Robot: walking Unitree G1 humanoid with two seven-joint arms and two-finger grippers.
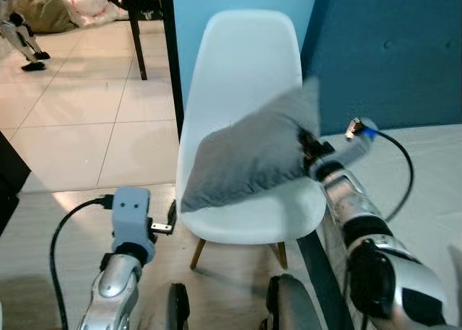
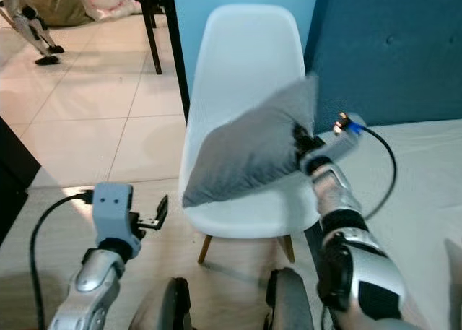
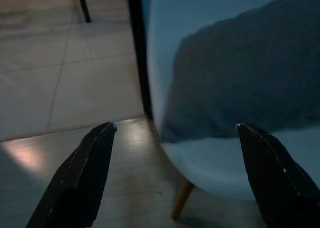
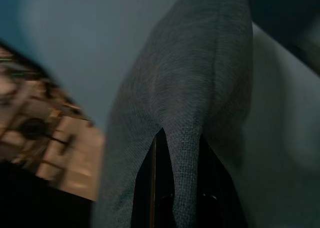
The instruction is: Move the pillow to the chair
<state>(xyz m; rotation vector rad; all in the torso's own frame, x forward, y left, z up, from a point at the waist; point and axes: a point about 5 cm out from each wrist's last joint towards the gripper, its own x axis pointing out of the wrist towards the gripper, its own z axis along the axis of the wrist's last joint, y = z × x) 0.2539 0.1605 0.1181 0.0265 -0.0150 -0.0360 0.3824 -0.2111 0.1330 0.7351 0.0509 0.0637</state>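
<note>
Right gripper [image 4: 176,183] pinching pillow [image 1: 249,155] edge over chair [image 1: 245,55]; left gripper [image 3: 175,153] wide, idle. Risk: sliding off seat front on release.

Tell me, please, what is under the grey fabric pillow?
The white plastic chair: the grey fabric pillow, pinched by the right gripper, hangs tilted over its seat. Any contact there is hidden.
</note>
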